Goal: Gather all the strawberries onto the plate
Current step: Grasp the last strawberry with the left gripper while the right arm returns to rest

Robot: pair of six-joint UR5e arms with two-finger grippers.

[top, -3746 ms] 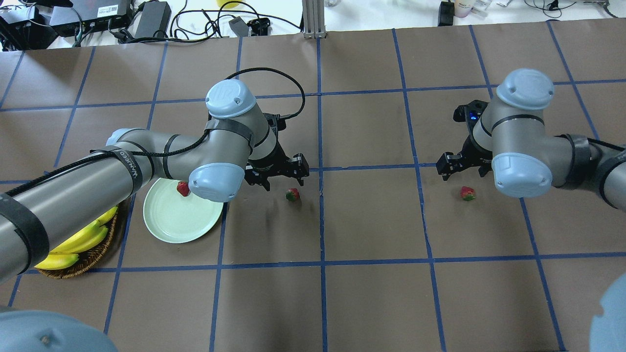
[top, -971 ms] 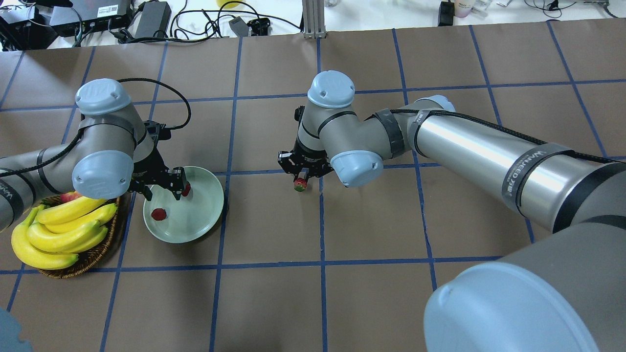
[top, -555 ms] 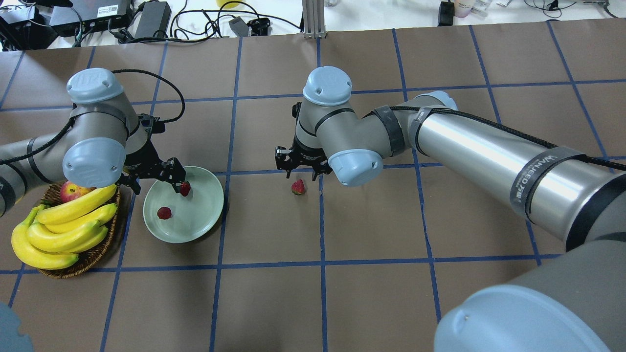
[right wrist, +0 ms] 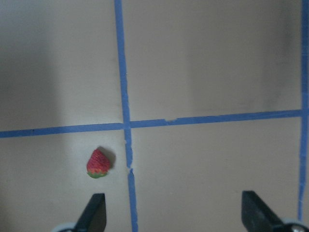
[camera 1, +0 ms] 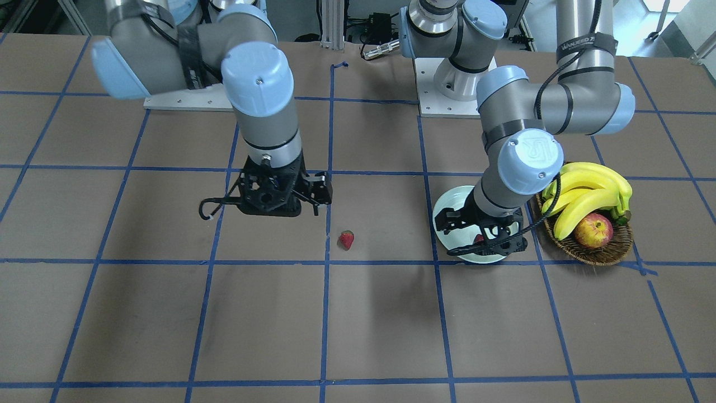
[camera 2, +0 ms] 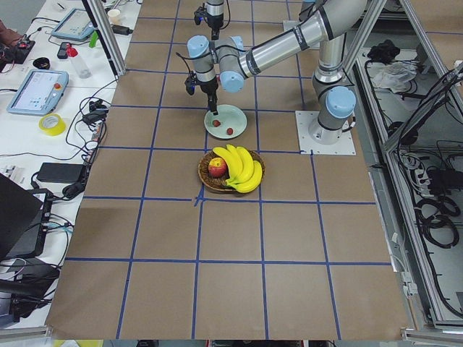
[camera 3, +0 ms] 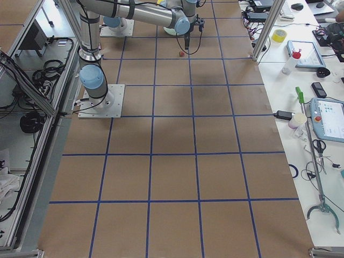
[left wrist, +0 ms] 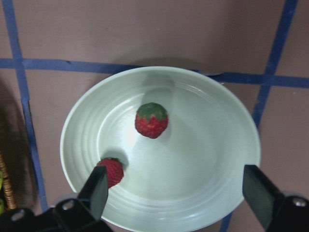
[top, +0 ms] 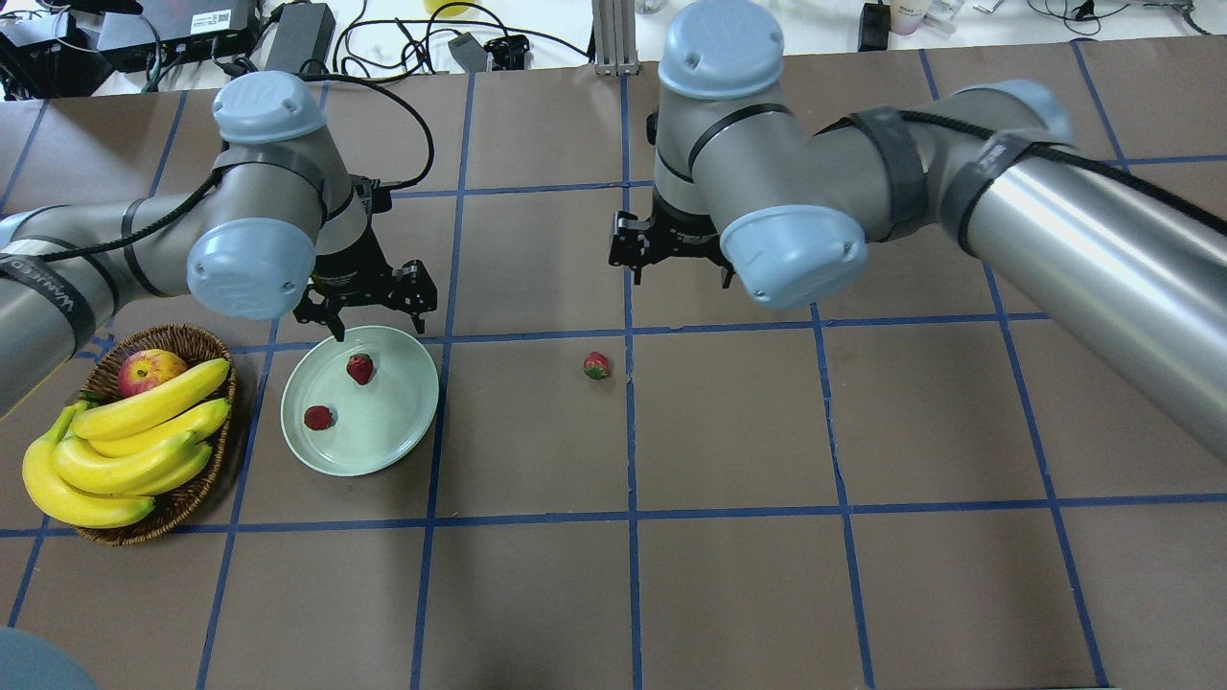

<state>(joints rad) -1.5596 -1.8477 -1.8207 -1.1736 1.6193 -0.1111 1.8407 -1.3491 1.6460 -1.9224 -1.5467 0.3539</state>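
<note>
Two strawberries (top: 359,368) (top: 318,418) lie in the pale mint plate (top: 388,426); the left wrist view shows them too (left wrist: 151,120) (left wrist: 111,170). The third strawberry (top: 596,365) lies on the brown table right of the plate, by a blue tape line, and shows in the right wrist view (right wrist: 98,163). My left gripper (top: 377,321) is open and empty above the plate's far rim. My right gripper (top: 676,266) is open and empty, raised beyond the lone strawberry (camera 1: 346,239).
A wicker basket (top: 168,503) with bananas (top: 125,441) and a red-yellow apple (top: 149,369) stands just left of the plate. Cables and boxes line the table's far edge.
The right gripper, shut on the third strawberry earlier, let it go on the table and rose away toward the far side. The left gripper lifted off the plate and moved back.
</note>
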